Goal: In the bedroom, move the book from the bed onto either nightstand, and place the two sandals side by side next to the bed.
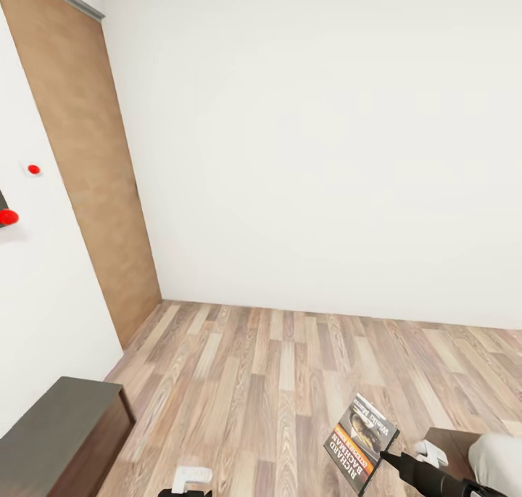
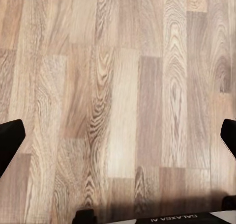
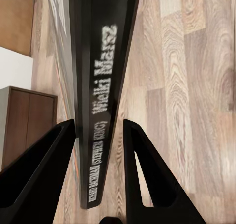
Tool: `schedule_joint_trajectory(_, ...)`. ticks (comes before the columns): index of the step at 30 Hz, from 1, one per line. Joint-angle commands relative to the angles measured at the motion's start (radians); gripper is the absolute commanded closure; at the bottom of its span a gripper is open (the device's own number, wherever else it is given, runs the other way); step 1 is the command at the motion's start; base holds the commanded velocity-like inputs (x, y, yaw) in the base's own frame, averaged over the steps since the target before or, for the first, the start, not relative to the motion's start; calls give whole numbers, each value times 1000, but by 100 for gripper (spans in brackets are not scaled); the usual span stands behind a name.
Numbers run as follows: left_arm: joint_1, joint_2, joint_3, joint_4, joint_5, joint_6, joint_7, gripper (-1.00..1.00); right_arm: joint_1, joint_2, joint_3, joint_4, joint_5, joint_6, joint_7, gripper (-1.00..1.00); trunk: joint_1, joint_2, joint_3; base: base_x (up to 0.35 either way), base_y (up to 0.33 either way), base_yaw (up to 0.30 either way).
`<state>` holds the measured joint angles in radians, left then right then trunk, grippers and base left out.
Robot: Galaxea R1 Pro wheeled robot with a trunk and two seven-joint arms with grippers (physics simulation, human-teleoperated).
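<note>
From my seat it's mostly a bare room corner: plain white walls (image 1: pixel 312 141) meeting at a corner, evenly lit with no hard shadows. A tall brown door (image 1: pixel 87 170) sits on the wall to the left, with a grey strip along its top edge. Two small red dots (image 1: pixel 9 217) are stuck on the white wall beside it. The floor (image 1: pixel 290 366) is light wood planks with mixed tan and grey-brown grain, running away from me. A low dark brown cabinet (image 1: pixel 61 435) with a dull grey-looking top stands against the left wall.
</note>
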<state>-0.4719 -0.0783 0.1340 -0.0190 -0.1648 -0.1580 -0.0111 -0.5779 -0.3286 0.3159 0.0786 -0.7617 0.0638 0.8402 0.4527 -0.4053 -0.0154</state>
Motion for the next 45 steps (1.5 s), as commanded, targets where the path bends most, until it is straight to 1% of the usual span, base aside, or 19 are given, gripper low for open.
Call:
schedule_joint_trajectory(1, -1, 0, 9, 1, -10, -3, -1, -100, -2, 0, 2, 3, -11, 7, 5, 100, 1, -2, -1, 328, 0, -263)
schedule_joint_trajectory(6, -1, 0, 9, 1, -9, -4, -1, -100, -2, 0, 2, 3, -12, 7, 6, 100, 1, -2, 2, 83, 0, -257)
schedule_joint_trajectory(12, -1, 0, 9, 1, -9, -3, -1, -100, -2, 0, 1, 3, -11, 7, 6, 100, 1, -2, 3, 107, 0, -62)
schedule_joint_trajectory(45, -1, 0, 9, 1, -9, -3, -1, -100, -2, 0, 2, 3, -11, 7, 6, 100, 1, -2, 3, 324, 0, -1)
